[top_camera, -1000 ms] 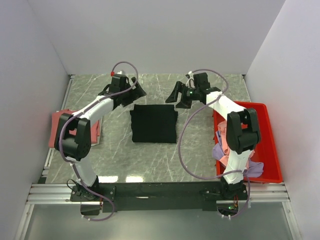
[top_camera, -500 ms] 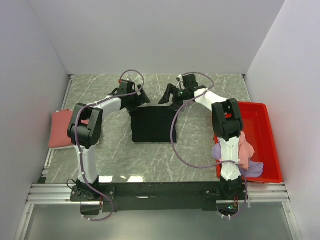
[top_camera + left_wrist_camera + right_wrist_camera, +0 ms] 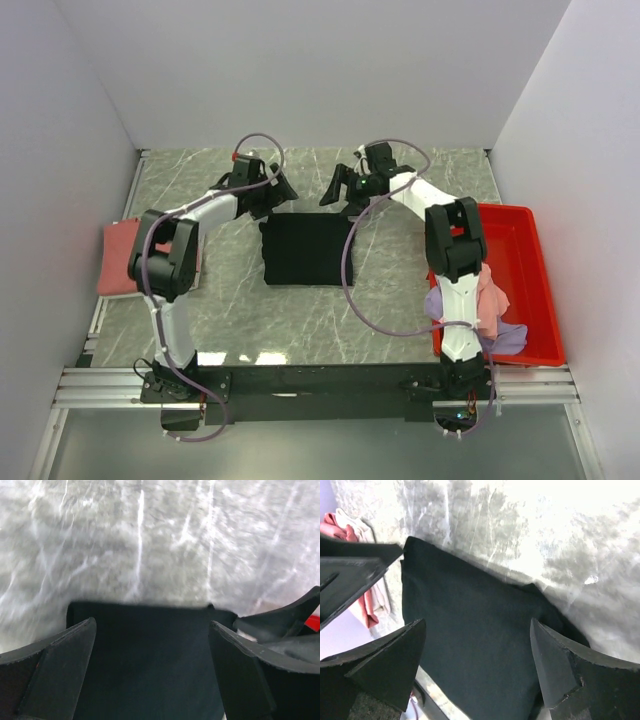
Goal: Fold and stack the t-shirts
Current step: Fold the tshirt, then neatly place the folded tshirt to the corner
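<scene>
Black shirt [image 3: 308, 248]: folded flat at centre, far edge just under both grippers. Left gripper [image 3: 152, 625] and right gripper [image 3: 477, 622]: wide open, holding nothing. Possible trouble: pinching only the top layer, or closing unevenly, and so opening the fold when lifting.

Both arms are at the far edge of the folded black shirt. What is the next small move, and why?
Probably lower both grippers onto that far edge and close on it. The left gripper and right gripper are open, each above the black shirt near a far corner. Neither holds any cloth yet, so a two-corner grasp looks like the next step.
</scene>
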Motion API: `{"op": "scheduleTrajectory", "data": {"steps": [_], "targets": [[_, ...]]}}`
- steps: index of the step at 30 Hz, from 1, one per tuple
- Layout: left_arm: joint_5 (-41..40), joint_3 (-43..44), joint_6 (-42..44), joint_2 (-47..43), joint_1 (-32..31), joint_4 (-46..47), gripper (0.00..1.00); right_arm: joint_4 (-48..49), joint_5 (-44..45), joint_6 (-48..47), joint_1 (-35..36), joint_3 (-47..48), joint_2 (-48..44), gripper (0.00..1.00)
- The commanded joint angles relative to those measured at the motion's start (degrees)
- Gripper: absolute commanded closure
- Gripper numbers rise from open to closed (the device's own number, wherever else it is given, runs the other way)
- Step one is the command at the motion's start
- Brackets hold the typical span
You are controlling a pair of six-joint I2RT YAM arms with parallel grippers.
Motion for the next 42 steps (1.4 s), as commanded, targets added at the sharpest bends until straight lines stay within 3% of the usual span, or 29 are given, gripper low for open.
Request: {"op": "scheduleTrajectory", "data": {"steps": [1,11,19,33,42], "targets": [[-0.7,-3.2,1.8,-10.4,-0.3,0.6,0.00,-0.3,5.4,-2.1,-0.3,-2.7,-12.8,0.09],[-12.3,-20.9,-0.4,-27.8,-1.8,-4.9,0.01,4.4,23.0,-0.4,-0.1,-31.6,-45.9,0.08],[-9.5,-25.8,-0.6,-25.9,-2.1,-2.4,0.00,4.0,27.5,0.4,-0.3,-46.7,-63.9,0.07],[-10.1,-19.8,1.6,-13.9,-5.3,-4.2,0.01,-1.0,31.6,-3.1,-0.2,-50.9,-70.2,0.07],[-13.4,-17.5,1.4,-10.0,-8.4,-6.8,0.25,-0.1,32.5,-3.4,-0.3,-52.3,-70.6,0.06]]}}
